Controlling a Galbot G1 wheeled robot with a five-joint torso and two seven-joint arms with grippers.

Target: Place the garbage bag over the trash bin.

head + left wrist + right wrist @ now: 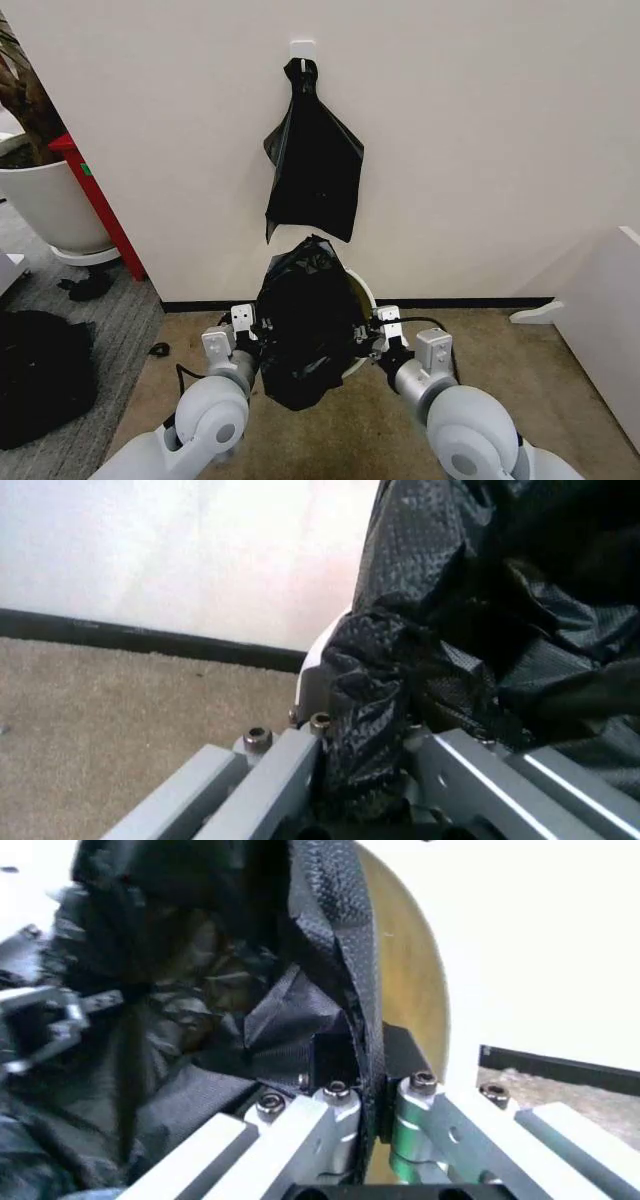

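Observation:
The garbage bag [305, 325] is a crinkly black mass stretched between both grippers low against the wall. My left gripper [262, 338] is shut on its left edge, and the left wrist view shows a fold of the bag [470, 645] pinched in the gripper [362, 784]. My right gripper [368, 338] is shut on the right edge; there the bag's hem [335, 952] runs down between the gripper's [367, 1095] fingers. The trash bin [364, 298] is mostly hidden behind the bag, with only an arc of white rim showing. Its rim [318, 658] and inner wall [412, 990] appear beside the plastic.
A second black bag [312, 165] hangs from a white wall hook [302, 47] right above. A large white plant pot [45, 205] and a red panel [100, 205] stand at the left. A dark lumpy heap [40, 375] lies on the grey carpet. A white panel [605, 320] borders the right.

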